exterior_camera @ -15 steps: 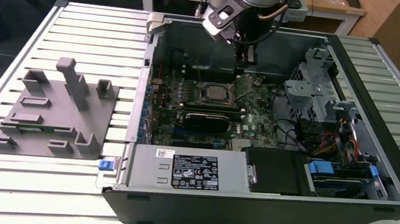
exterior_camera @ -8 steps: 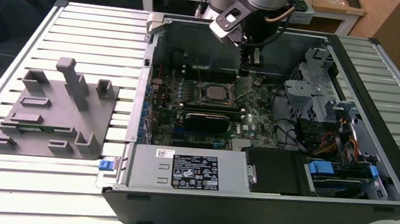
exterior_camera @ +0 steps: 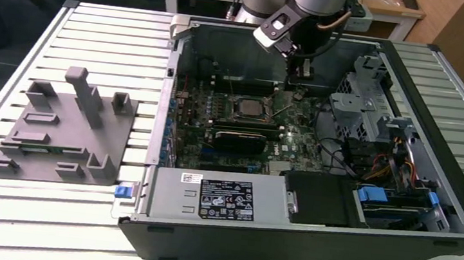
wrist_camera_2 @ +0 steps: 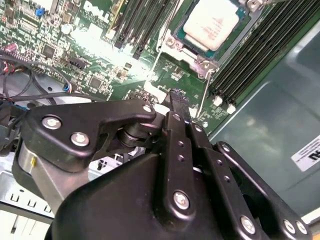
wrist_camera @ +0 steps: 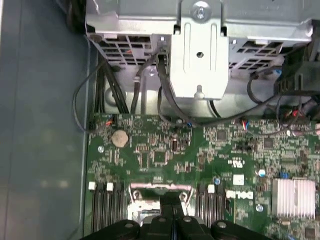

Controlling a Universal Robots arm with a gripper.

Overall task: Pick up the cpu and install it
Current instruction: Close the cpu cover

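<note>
An open computer case lies on a slatted counter. Inside it, the cpu, a pale silvery square, sits in the metal-framed socket at the middle of the green motherboard. The black gripper hangs just above the motherboard, near the socket and apart from the cpu. Its fingers are pressed together, holding nothing. A grey plastic fixture rests on the counter, well apart from the motherboard.
</note>
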